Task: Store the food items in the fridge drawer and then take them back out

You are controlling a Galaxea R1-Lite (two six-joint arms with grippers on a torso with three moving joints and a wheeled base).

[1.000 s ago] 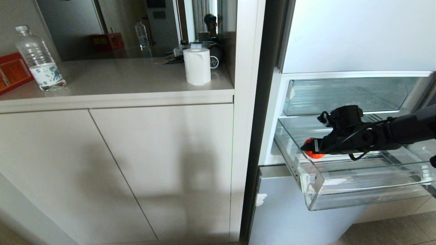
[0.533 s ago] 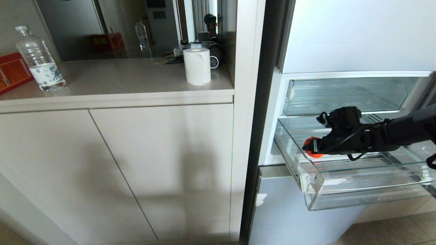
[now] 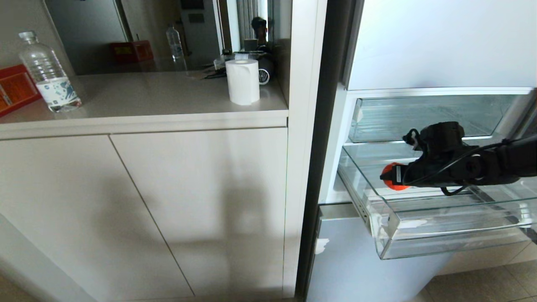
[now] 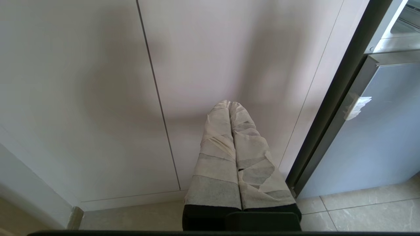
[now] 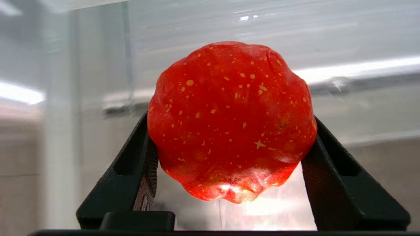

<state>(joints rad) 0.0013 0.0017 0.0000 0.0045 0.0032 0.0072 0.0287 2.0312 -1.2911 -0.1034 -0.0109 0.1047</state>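
Pumpkin (image 5: 232,121) sat clamped in your right gripper's (image 3: 392,178) jaws, held above the open fridge drawer (image 3: 444,235); judging by that, you were retrieving it, carry-out remaining. Left gripper (image 4: 229,108) hung shut by the cabinet.

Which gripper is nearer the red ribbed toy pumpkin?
Right. The right gripper has its fingers closed on the red ribbed toy pumpkin over the fridge drawer. The left gripper is parked low before the cabinet doors, well away.
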